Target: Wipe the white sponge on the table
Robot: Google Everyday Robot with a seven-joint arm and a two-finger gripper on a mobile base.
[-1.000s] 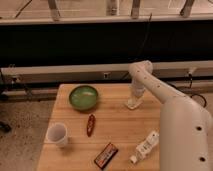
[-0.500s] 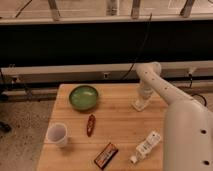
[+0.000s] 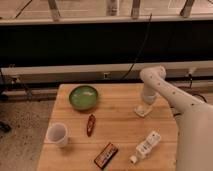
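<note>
The white sponge lies flat on the wooden table near its right edge. My gripper points straight down and presses on the sponge's top. The white arm comes in from the lower right and bends over at the elbow above the sponge. The sponge shows only partly under the gripper.
A green bowl sits at the back left. A white cup stands at the front left. A small red object lies in the middle. A dark snack bar and a white plastic bottle lie near the front edge.
The gripper and the sponge under it have slid to the right along the table, from near the centre-right toward the right edge.
</note>
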